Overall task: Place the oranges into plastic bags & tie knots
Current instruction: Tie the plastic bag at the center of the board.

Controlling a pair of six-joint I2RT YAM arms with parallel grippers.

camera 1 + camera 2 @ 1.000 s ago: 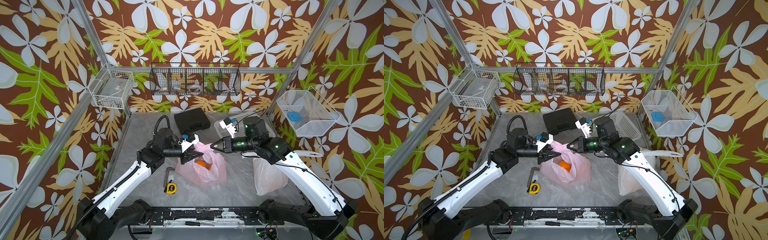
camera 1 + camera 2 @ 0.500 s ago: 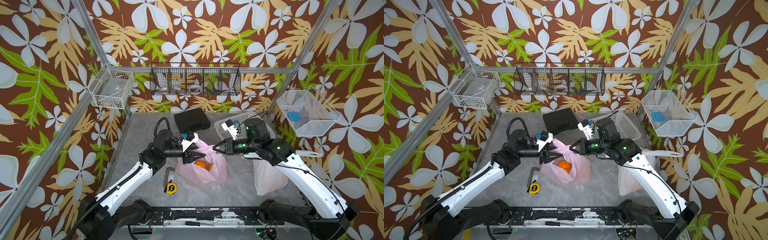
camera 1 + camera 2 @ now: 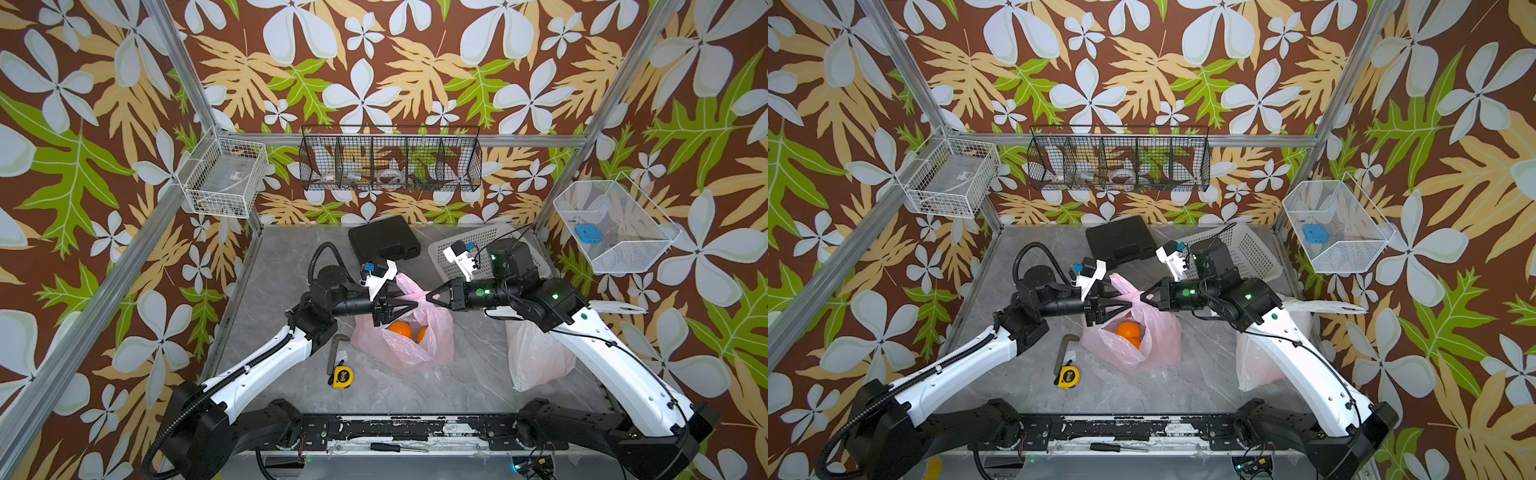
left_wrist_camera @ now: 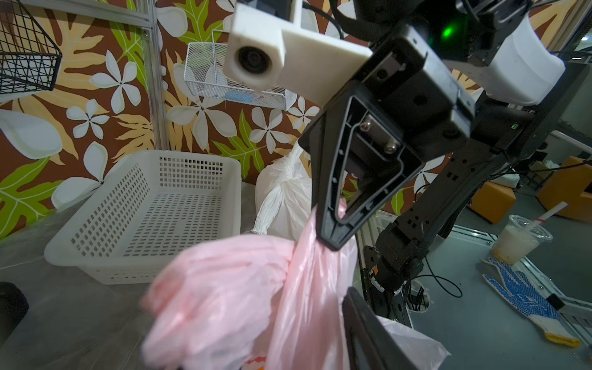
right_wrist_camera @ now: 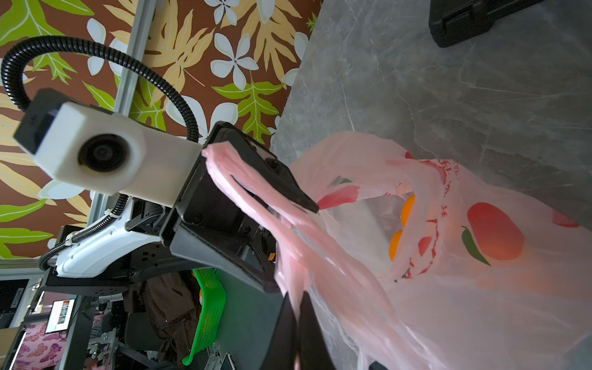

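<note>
I judge this to be the knot step on the 2nd bag. The thin translucent pink plastic bag with red fruit prints (image 3: 415,353) sits on the grey marbled surface (image 3: 270,270) between the 2 arms. Its mouth gapes, and 2 small bright-orange round fruits (image 3: 400,330) show inside; I can't count any others through the folds. I see no tie on it yet.

The plain translucent white plastic bag (image 3: 536,357) stands well apart under the right arm. The left wrist view shows its twisted white knot (image 4: 290,179) already made. The white perforated plastic basket (image 3: 490,241) at the back looks empty.

The right pincer (image 4: 331,238) is pressed together on a bunched pink strip at the top of the bag and holds it raised above the fruit. The left pincer (image 5: 294,246) is spread — a pink handle strip (image 5: 221,169) lies through the gap and back over its palm, with nothing clamped. I can't tell whether that is the same strip the right side pinches or the bag's other handle.

My next move would be to close the left pincer on its strip low down, near the bag's shoulder. Then I would cross the 2 strips and feed one under the other. The film is thin and slippery, so I'd want a firm bite before pulling — and steady tension on the right so the bag doesn't slump and spill.
</note>
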